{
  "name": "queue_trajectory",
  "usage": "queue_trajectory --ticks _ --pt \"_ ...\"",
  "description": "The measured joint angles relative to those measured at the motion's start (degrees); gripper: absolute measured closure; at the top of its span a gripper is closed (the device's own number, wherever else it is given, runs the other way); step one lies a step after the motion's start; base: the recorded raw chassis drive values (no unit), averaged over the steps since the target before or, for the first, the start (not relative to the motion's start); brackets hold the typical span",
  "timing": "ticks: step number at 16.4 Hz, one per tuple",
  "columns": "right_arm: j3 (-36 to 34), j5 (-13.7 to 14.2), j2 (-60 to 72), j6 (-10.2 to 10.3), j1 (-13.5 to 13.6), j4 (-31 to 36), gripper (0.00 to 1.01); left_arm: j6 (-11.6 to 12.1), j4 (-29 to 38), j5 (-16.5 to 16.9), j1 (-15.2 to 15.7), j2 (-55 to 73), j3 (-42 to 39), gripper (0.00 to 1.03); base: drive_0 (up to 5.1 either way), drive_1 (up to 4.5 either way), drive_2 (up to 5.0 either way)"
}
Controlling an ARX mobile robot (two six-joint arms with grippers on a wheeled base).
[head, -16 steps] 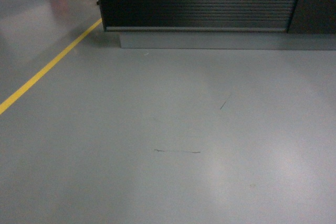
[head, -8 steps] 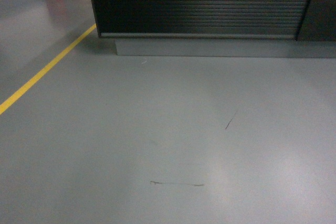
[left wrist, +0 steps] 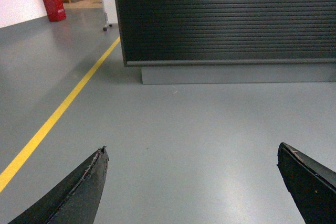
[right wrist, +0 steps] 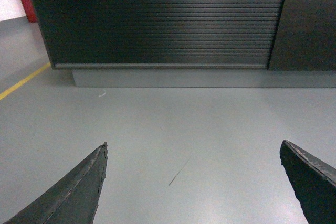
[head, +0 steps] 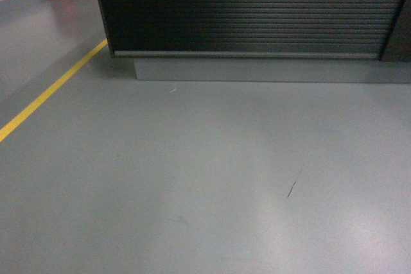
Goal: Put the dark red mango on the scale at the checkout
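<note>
Place: a shop-like hall
Floor: smooth grey painted floor (head: 192, 178) with yellow line (head: 48, 94)
Fixture: dark checkout counter with ribbed, slatted front (head: 250, 11)

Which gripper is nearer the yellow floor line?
Left. The left gripper has the yellow line running close past its left finger; from the right gripper the line lies far off left.

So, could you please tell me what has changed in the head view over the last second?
The checkout front now sits lower and larger in the head view, and the floor scuff has slid down and rightward, so the base has rolled closer. Nothing was grasped or released: the left claw and right claw are open and empty. No mango or scale is in view.
</note>
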Motion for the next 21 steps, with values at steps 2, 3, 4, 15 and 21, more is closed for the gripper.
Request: queue_trajectory --ticks 2,3,4,15,21 --pt "0.0 0.0 0.0 0.0 0.0 0.0 0.03 0.0 0.0 0.0 0.0 0.0 0.0 0.05 -0.1 4.24 -4.4" --pt "0.0 0.0 0.0 0.0 0.0 -0.1 0.03 0.0 0.0 0.0 0.0 0.0 0.0 0.05 -0.1 4.27 -4.4" --pt "0.0 0.0 0.0 0.0 0.0 0.0 0.03 0.0 0.1 0.0 0.0 0.0 0.0 0.05 -0.1 4.26 -4.4" --pt "0.0 0.0 0.0 0.0 0.0 0.0 0.03 0.0 0.0 0.0 0.0 0.0 0.0 0.05 0.0 4.36 -4.3" --pt "0.0 0.0 0.0 0.0 0.0 0.0 0.03 0.0 0.0 0.0 0.0 0.0 0.0 0.05 0.0 4.1 -4.1"
